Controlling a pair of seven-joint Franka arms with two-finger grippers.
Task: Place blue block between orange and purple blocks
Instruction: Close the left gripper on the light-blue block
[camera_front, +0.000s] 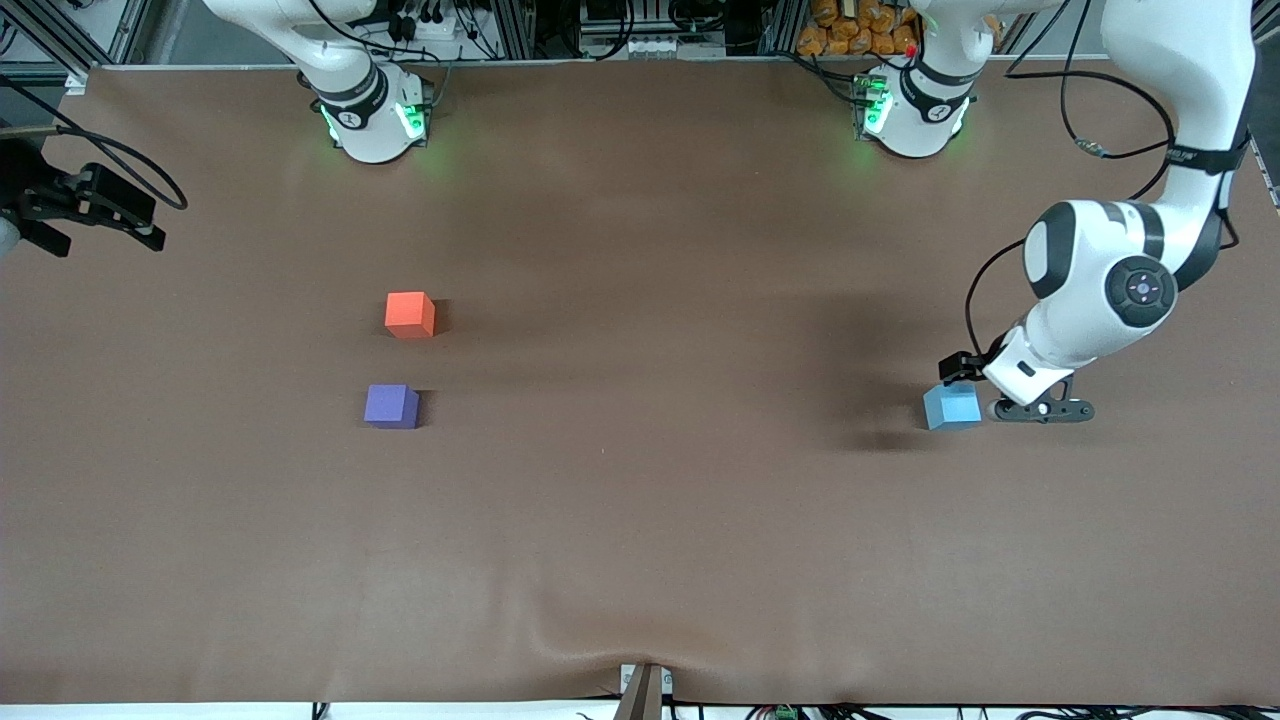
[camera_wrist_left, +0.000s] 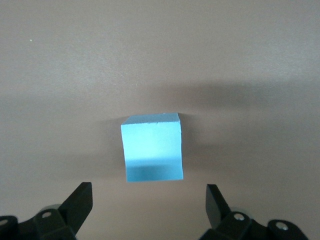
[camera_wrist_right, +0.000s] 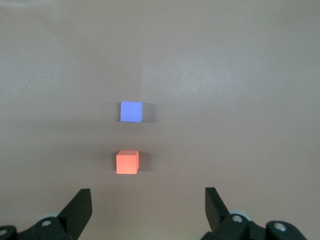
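Observation:
The blue block (camera_front: 952, 406) sits on the table near the left arm's end; it also shows in the left wrist view (camera_wrist_left: 152, 148). My left gripper (camera_front: 993, 392) is low beside it, open and empty (camera_wrist_left: 147, 196), with the block just ahead of the fingertips and not between them. The orange block (camera_front: 410, 314) and the purple block (camera_front: 391, 406) sit toward the right arm's end, the purple one nearer the front camera, with a gap between them. My right gripper (camera_wrist_right: 147, 200) is open and empty, high over the table, looking down on the orange block (camera_wrist_right: 127, 162) and the purple block (camera_wrist_right: 131, 111).
The brown table mat (camera_front: 640, 500) is otherwise bare. My right gripper, black with cables (camera_front: 85, 205), juts in at the right arm's end. The two arm bases (camera_front: 372, 115) (camera_front: 915, 105) stand along the table's edge farthest from the front camera.

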